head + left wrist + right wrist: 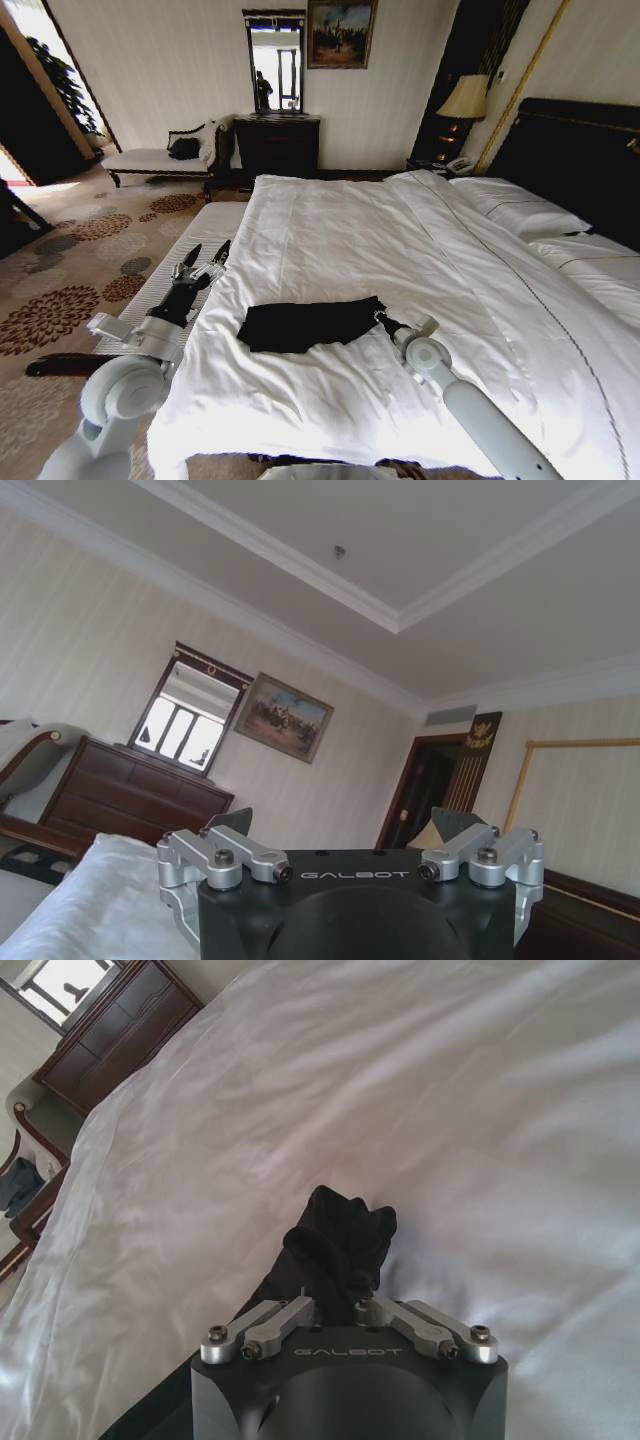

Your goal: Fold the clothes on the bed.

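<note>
The clothes, a black T-shirt, lie in a long folded strip on the white bed near its front edge. My right gripper is at the strip's right end. In the right wrist view this gripper is shut on a bunched, raised corner of the black cloth. My left gripper is lifted off the bed's left side, away from the shirt, with its fingers pointing up and spread. The left wrist view shows it open and holding nothing, facing the wall and ceiling.
A narrow white striped bench runs along the bed's left side under my left arm. Pillows and a dark headboard are at the right. A dresser, a chaise holding a dark bag and a lamp line the far wall.
</note>
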